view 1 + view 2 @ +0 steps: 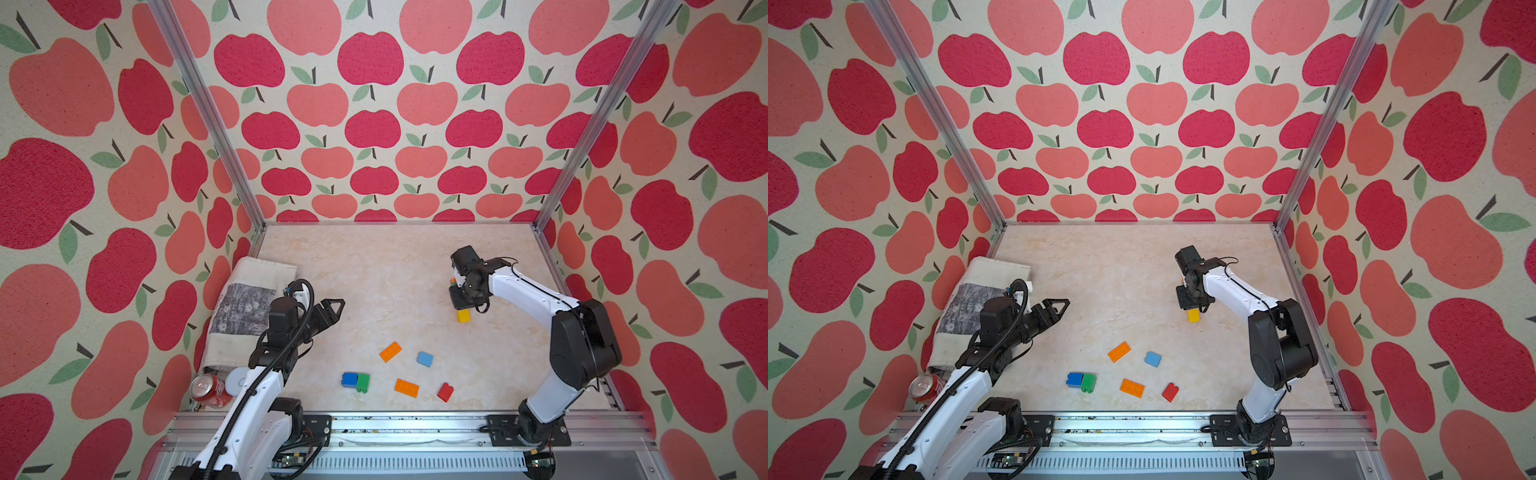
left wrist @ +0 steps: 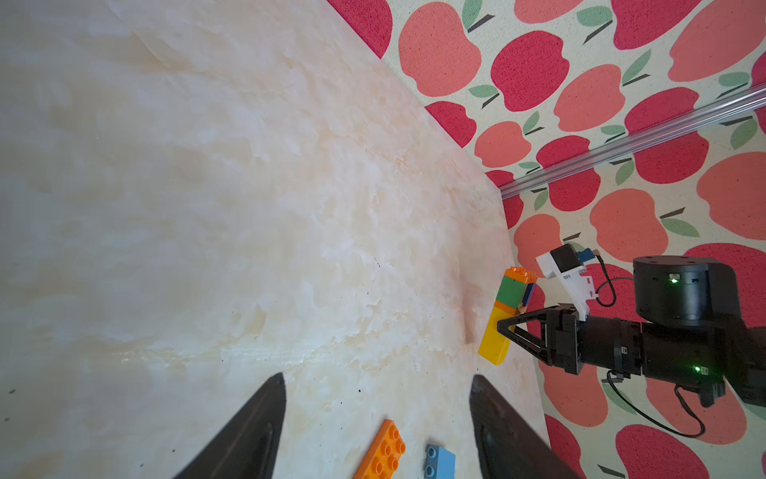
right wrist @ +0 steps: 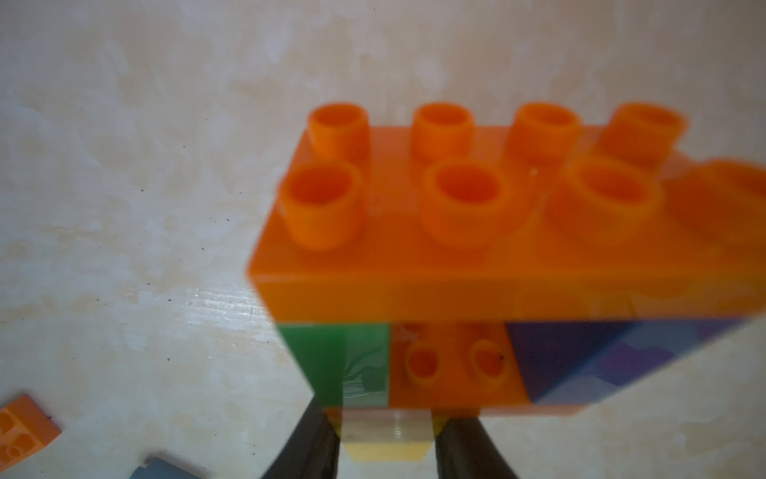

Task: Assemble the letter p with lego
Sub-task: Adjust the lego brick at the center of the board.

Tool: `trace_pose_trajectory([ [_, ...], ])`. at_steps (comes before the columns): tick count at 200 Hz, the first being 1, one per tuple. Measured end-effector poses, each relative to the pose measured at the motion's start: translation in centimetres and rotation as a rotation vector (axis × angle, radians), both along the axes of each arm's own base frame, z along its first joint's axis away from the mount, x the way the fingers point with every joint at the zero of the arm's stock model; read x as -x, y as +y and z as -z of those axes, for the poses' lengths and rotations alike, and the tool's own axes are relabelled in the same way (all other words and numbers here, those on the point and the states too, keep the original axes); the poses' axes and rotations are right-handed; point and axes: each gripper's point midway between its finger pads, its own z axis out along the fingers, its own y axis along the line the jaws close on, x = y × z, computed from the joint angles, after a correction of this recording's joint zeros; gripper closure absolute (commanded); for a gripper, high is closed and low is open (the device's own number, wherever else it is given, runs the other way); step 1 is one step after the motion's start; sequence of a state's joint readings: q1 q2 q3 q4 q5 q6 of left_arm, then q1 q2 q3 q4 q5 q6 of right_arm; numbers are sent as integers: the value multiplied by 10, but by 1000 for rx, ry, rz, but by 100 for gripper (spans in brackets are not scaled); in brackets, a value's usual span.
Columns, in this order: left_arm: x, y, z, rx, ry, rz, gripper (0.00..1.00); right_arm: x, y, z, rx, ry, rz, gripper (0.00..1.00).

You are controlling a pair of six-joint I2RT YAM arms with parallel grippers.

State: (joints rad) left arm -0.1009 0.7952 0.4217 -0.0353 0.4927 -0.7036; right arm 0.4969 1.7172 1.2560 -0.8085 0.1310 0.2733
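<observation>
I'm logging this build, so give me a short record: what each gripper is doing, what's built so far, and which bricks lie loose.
right gripper: shut on the yellow base of the tower
tower: yellow base, orange layer, green and blue with a gap between, orange on top
left gripper: open, empty, over the table
loose: orange brick, second orange brick, light blue brick, red brick, blue brick against green brick
clutter: can, cloth beside the left arm

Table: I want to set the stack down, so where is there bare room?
Bare: far half of the table by the back wall; the middle between left gripper and held stack. Crowded: loose bricks by the front rail; cloth and can at left.
</observation>
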Motion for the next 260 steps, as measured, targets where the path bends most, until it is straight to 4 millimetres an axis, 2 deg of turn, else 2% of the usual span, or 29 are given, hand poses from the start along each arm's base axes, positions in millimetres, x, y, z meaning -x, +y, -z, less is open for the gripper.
trace_pose_trajectory([
  [55,6,3,11,8,23,0,28,10,-19,23,32,164,86,76],
  [90,6,4,13,9,29,-5,28,9,-20,30,14,217,113,76],
  [133,8,2,17,17,44,8,27,7,-19,38,10,258,117,64],
  [164,9,1,38,-2,147,22,28,7,-19,43,15,267,104,56],
  [194,11,-1,48,-29,225,44,28,2,-14,45,-17,256,90,48],
  [215,13,-10,46,-61,254,91,28,2,-13,48,-52,250,94,44],
  [234,16,-27,41,-120,263,166,28,9,-16,45,-71,244,95,42],
  [260,25,-53,35,-211,269,285,28,16,-19,17,-113,170,81,38],
])
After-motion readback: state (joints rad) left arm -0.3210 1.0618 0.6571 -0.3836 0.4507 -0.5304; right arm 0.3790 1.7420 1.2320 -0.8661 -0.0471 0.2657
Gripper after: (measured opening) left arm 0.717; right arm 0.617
